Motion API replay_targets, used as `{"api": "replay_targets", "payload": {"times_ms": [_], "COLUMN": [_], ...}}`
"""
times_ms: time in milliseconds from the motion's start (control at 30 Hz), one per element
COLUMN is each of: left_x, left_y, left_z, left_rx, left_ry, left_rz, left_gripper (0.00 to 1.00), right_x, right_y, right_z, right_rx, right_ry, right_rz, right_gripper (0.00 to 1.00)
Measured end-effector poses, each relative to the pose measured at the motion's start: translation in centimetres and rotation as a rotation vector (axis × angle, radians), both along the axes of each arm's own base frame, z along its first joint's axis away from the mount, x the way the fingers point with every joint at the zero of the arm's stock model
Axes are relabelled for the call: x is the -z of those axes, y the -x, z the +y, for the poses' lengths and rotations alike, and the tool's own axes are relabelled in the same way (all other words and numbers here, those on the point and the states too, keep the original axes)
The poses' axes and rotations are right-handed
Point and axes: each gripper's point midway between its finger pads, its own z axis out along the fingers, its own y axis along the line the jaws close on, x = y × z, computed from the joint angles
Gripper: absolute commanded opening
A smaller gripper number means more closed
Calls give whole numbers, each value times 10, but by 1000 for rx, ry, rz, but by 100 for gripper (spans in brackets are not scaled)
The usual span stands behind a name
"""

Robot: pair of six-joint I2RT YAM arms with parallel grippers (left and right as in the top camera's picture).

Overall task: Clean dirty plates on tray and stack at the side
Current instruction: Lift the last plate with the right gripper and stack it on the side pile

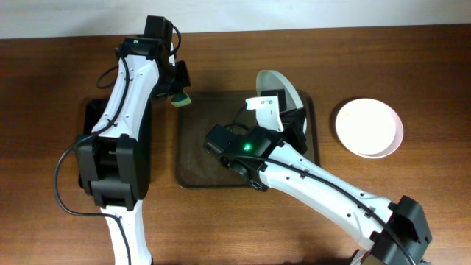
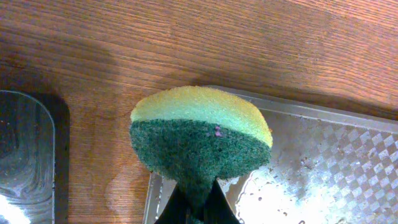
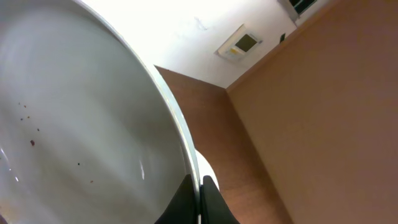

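Overhead first: the right gripper [image 1: 271, 101] is clamped on a white plate [image 1: 283, 82], holding it tipped up on edge over the far right part of the brown tray [image 1: 199, 158]. A second plate [image 1: 369, 126] sits flat on the desk [image 1: 59, 66] well off to the right of the tray; can't tell if there's anything stacked under it. The left gripper [image 1: 179, 87] is pinching a sponge [image 1: 181, 99] right at the tray's far left corner, and a black tray [image 1: 92, 114] lies under that arm.

Left wrist view: the sponge is yellow on top and green scrubby underneath, squeezed between the fingers at the bottom edge. The textured tray corner is just below it.

Right wrist view: the fingers are closed tight on the plate's rim. A few tiny brown specks show on the plate.
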Motion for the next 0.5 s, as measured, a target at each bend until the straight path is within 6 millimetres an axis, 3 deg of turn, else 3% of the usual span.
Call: {"api": "replay_targets", "payload": {"times_ms": [100, 200, 367, 433, 500], "left_x": [0, 0, 0, 0, 0], "left_y": [0, 0, -2, -2, -2], "left_z": [0, 0, 0, 0, 0], "left_rx": [0, 0, 0, 0, 0], "left_ry": [0, 0, 0, 1, 0], "left_rz": [0, 0, -7, -6, -7], "left_gripper": [1, 1, 1, 1, 1], "right_x": [2, 26, 43, 51, 61], "right_y": [0, 0, -17, -30, -30], "right_z": [0, -19, -110, -162, -214], "right_rx": [8, 104, 370, 443, 524], "right_ry": [-25, -177, -597, -793, -932], "right_rz": [-6, 76, 165, 190, 184], "right_gripper": [4, 4, 4, 4, 4]}}
